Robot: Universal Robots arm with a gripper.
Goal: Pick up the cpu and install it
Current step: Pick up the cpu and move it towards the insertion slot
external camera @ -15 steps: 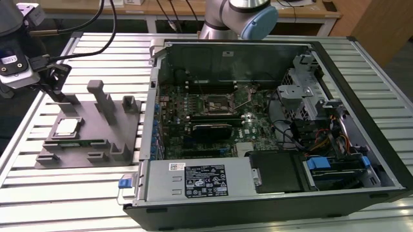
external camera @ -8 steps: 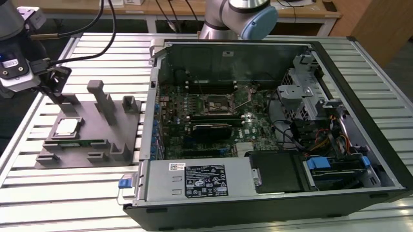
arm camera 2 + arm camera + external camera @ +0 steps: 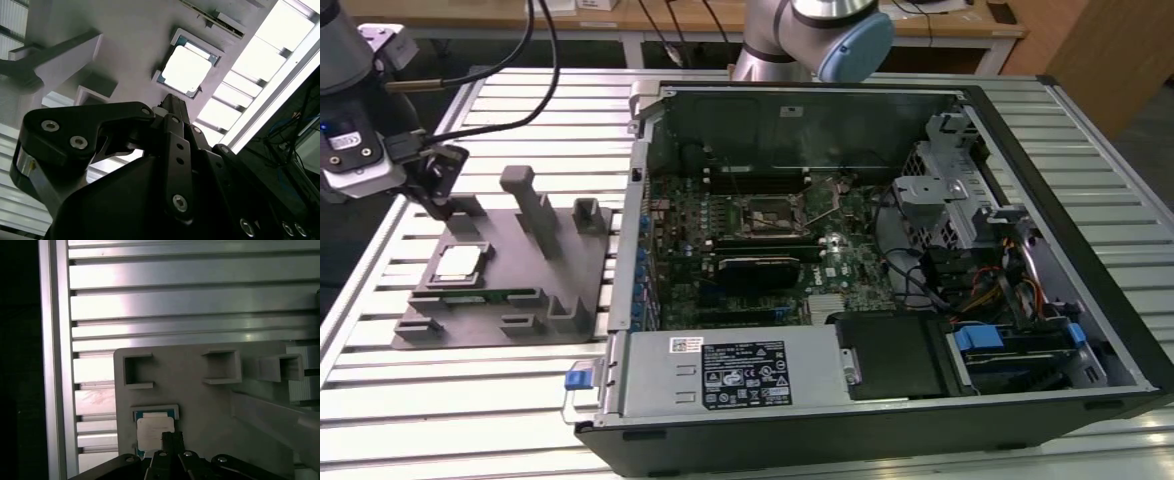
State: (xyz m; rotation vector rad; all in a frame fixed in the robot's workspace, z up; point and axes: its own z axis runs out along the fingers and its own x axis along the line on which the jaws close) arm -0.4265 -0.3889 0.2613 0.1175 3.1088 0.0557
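Observation:
The cpu, a small silvery square with a thin tan-green rim, lies flat in a recess of the grey tray at the exterior view's left. My gripper hovers just above and behind it, apart from it, its fingers shut with nothing between them. In both wrist views the closed fingertips point at the edge of the cpu on the tray. The dark square socket sits on the motherboard inside the open computer case.
The open black computer case fills the exterior view's right half of the slatted metal table. Upright grey posts rise from the tray beside the cpu. A narrow green circuit strip lies in a tray slot.

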